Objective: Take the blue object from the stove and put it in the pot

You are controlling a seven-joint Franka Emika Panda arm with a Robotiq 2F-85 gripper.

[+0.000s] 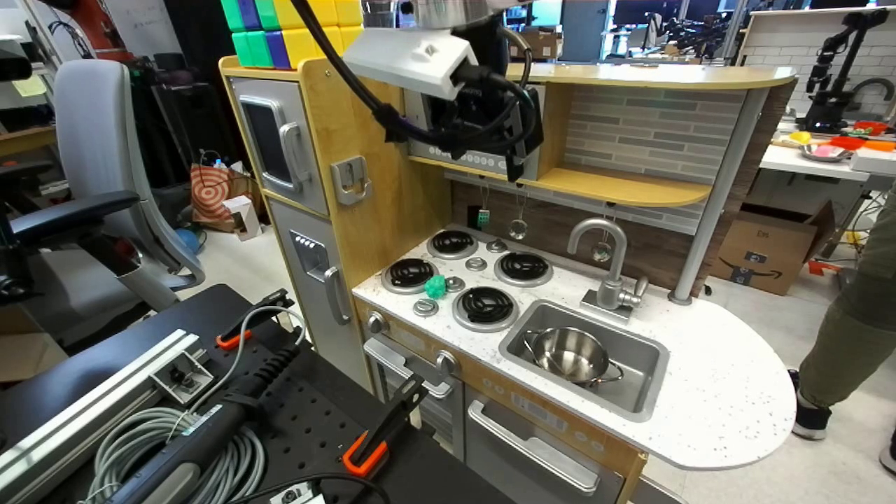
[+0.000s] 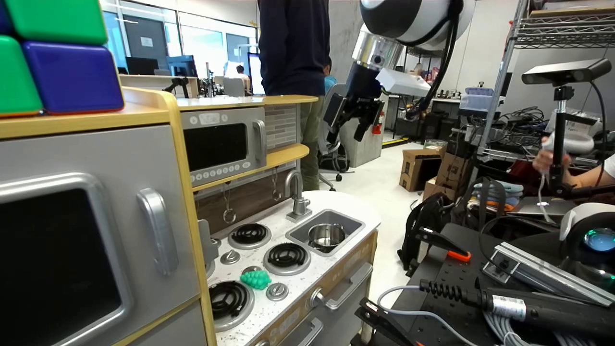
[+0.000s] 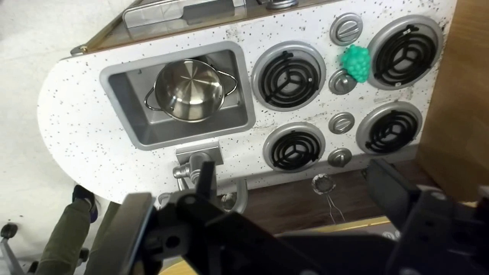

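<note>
The blue object (image 1: 435, 286) looks teal-green and bumpy, like a small bunch of grapes. It lies on the white stove (image 1: 472, 281) beside a burner and against a silver knob; it also shows in an exterior view (image 2: 256, 279) and in the wrist view (image 3: 357, 63). The shiny steel pot (image 1: 570, 353), with two wire handles, stands in the sink and looks empty in the wrist view (image 3: 189, 91). My gripper (image 2: 346, 137) is high above the toy kitchen, well away from both. Its fingers are wide apart with nothing between them in the wrist view (image 3: 291, 172).
The grey sink basin (image 3: 244, 80) surrounds the pot. The faucet (image 1: 610, 273) rises behind the sink. The wooden shelf (image 1: 623, 186) and microwave (image 2: 223, 146) overhang the back of the stove, with utensils hanging below. A tall cabinet (image 1: 392, 175) borders the stove. A black table (image 1: 301, 420) stands in front.
</note>
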